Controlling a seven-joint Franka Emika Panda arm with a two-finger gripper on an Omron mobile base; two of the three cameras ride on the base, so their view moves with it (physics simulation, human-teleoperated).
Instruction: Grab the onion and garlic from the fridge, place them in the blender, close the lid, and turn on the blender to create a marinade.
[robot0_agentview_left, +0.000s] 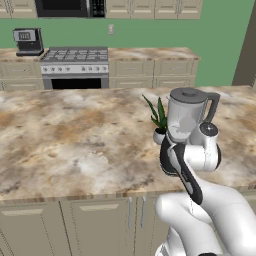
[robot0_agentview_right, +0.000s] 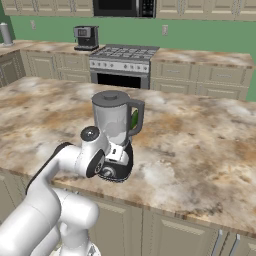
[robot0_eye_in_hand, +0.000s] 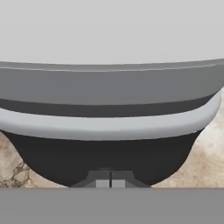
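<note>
Marble island counter (robot0_agentview_left: 75, 145): blender (robot0_agentview_right: 114, 131), lid (robot0_agentview_right: 110, 96) seated on top, directly ahead of gripper (robot0_eye_in_hand: 110, 183); jaws pressed together, apparently touching its black base.

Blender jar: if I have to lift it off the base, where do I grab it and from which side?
Probably the side handle of the blender. It is an upright loop standing off the tapered jar, with a gap behind it for one finger. Come in level from the handle's side, fingers across the bar. The jar itself looks too wide. The lid is on. The gripper is shut now, at the black base.
</note>
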